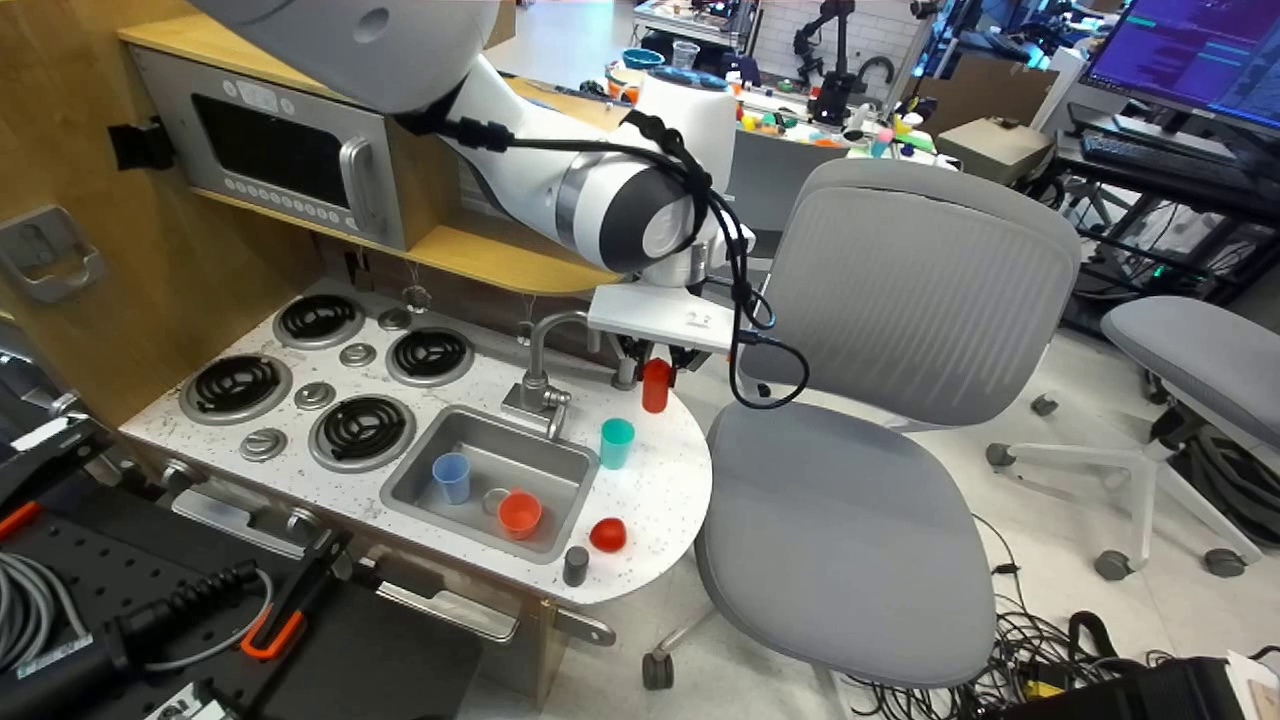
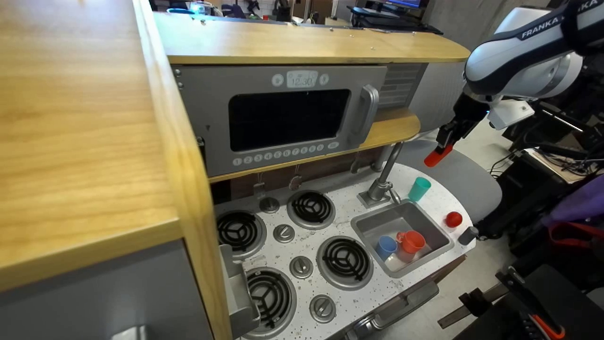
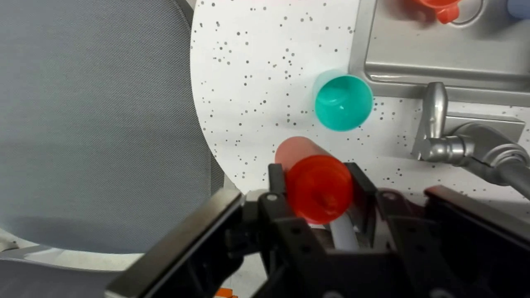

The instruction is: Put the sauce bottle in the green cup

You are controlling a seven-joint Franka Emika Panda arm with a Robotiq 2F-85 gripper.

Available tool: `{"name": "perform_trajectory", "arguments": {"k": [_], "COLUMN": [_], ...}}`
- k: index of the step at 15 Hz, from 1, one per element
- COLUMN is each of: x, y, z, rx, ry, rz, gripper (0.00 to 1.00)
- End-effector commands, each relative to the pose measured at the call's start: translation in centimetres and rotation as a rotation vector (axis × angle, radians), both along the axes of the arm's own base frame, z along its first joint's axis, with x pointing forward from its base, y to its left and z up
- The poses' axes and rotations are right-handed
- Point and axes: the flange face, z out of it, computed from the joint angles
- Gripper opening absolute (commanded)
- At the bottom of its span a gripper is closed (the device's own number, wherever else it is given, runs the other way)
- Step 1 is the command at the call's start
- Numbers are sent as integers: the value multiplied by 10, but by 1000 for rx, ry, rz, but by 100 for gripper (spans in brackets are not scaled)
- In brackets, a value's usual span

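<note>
The gripper [image 3: 317,182], nearest the lens in the wrist view, is clamped on the red sauce bottle [image 3: 319,196], whose long axis runs out along the gripper's reach. Farther off, the green cup [image 3: 343,103] stands on the counter [image 3: 265,49] just beside the sink [image 3: 363,37], sinkward of the bottle, not beneath it. The wrist view foreshortens the bottle; both exterior views show it hanging above counter height.

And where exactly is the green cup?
In the wrist view, the green cup stands on the speckled counter, left of the faucet, beside the sink corner.
</note>
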Motion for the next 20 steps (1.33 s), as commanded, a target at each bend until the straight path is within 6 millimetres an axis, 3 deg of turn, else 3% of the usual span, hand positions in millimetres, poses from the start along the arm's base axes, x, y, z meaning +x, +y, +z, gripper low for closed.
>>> {"name": "perform_trajectory", "arguments": {"k": [1, 6, 20], "x": [-18, -27, -30], "y": [10, 22, 23], "z": [14, 6, -15], "rx": [58, 80, 54], "ry": [-9, 16, 34], "rz": [5, 10, 0], "gripper": [14, 14, 14]}}
